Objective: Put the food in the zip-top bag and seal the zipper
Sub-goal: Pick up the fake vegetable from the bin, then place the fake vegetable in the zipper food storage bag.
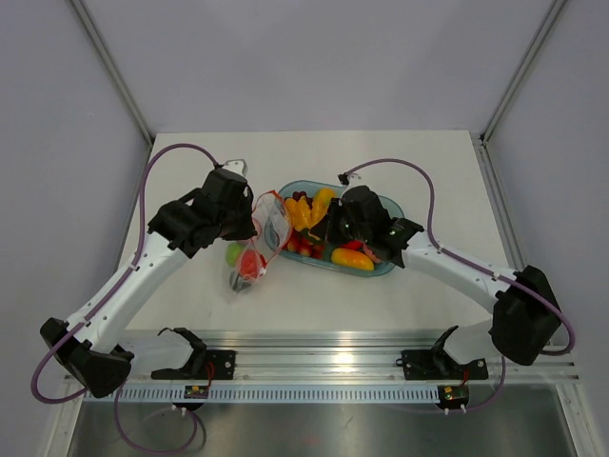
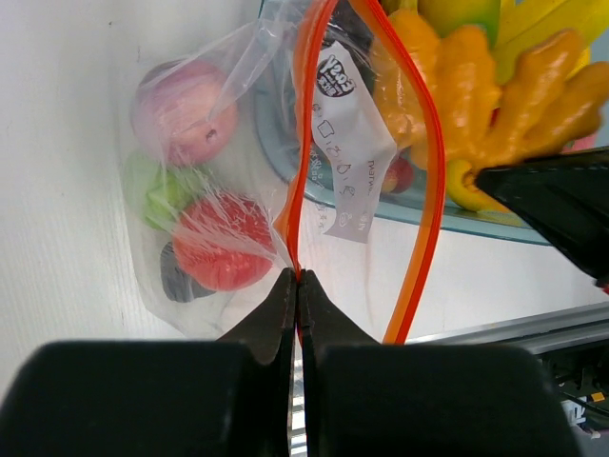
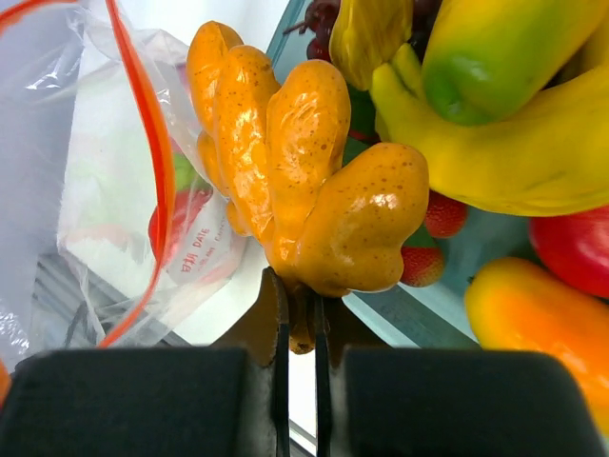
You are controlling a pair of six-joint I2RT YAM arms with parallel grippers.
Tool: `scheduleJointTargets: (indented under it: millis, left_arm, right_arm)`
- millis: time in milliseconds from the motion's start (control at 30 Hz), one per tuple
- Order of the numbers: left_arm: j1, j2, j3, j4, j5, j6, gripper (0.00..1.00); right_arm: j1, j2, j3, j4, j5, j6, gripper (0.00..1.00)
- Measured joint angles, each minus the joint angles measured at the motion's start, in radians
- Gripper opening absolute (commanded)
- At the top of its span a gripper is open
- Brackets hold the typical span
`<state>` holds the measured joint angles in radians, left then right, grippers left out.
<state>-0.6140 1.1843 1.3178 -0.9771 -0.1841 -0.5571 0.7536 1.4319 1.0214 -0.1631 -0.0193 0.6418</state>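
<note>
The clear zip-top bag (image 1: 269,226) stands open at the left end of the tray, its orange-red zipper (image 2: 306,143) split into two strips. My left gripper (image 2: 298,276) is shut on the near strip of the zipper and holds that edge up. Inside the bag lie a red piece (image 2: 221,248), a green piece (image 2: 162,186) and a pink one (image 2: 181,114). My right gripper (image 3: 302,286) is shut on the end of an orange ginger root (image 3: 304,162), which it holds just beside the bag's mouth (image 3: 105,190). More food, such as a yellow banana (image 3: 504,162), lies in the tray.
The blue-tinted clear oval tray (image 1: 385,269) lies right of the bag and holds several more toy fruits, among them strawberries (image 3: 419,267) and dark grapes (image 1: 299,197). A metal rail (image 1: 333,367) runs along the table's near edge.
</note>
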Motion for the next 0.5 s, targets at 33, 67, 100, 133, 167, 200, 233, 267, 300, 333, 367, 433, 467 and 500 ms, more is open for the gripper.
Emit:
scheduleJointTargets:
  millis: [33, 67, 100, 133, 167, 200, 233, 267, 300, 333, 367, 433, 467, 500]
  left_arm:
    - [0.000, 0.000, 0.000, 0.000, 0.000, 0.000, 0.00]
    - [0.000, 0.000, 0.000, -0.001, 0.000, 0.003, 0.00]
    - [0.000, 0.000, 0.000, -0.001, 0.000, 0.003, 0.00]
    - [0.000, 0.000, 0.000, -0.001, 0.000, 0.003, 0.00]
    - [0.000, 0.000, 0.000, -0.001, 0.000, 0.004, 0.00]
    - [0.000, 0.000, 0.000, -0.001, 0.000, 0.004, 0.00]
    - [0.000, 0.000, 0.000, -0.001, 0.000, 0.005, 0.00]
    - [0.000, 0.000, 0.000, -0.001, 0.000, 0.006, 0.00]
    - [0.000, 0.000, 0.001, -0.001, 0.000, 0.007, 0.00]
    - [0.000, 0.000, 0.002, -0.001, 0.000, 0.007, 0.00]
    - [0.000, 0.000, 0.002, -0.001, 0.000, 0.008, 0.00]
    - [0.000, 0.000, 0.002, -0.001, 0.000, 0.008, 0.00]
    - [0.000, 0.000, 0.002, -0.001, 0.000, 0.008, 0.00]
    - [0.000, 0.000, 0.002, -0.001, 0.000, 0.008, 0.00]
  right_arm:
    - [0.000, -0.024, 0.001, -0.018, 0.016, -0.008, 0.00]
    - [0.000, -0.041, 0.002, -0.031, 0.027, -0.012, 0.00]
    - [0.000, -0.062, 0.006, -0.054, 0.045, -0.018, 0.00]
    - [0.000, -0.079, 0.008, -0.070, 0.060, -0.023, 0.00]
    - [0.000, -0.095, 0.011, -0.087, 0.072, -0.028, 0.00]
    - [0.000, -0.110, 0.017, -0.105, 0.086, -0.033, 0.00]
    - [0.000, -0.126, 0.025, -0.121, 0.094, -0.039, 0.00]
    - [0.000, -0.134, 0.029, -0.127, 0.099, -0.041, 0.00]
    - [0.000, -0.142, 0.042, -0.143, 0.105, -0.045, 0.00]
    - [0.000, -0.144, 0.059, -0.157, 0.107, -0.048, 0.00]
    - [0.000, -0.144, 0.083, -0.170, 0.107, -0.053, 0.00]
    - [0.006, -0.137, 0.134, -0.193, 0.108, -0.061, 0.00]
    - [0.013, -0.130, 0.163, -0.204, 0.108, -0.064, 0.00]
    - [0.023, -0.119, 0.194, -0.214, 0.108, -0.068, 0.00]
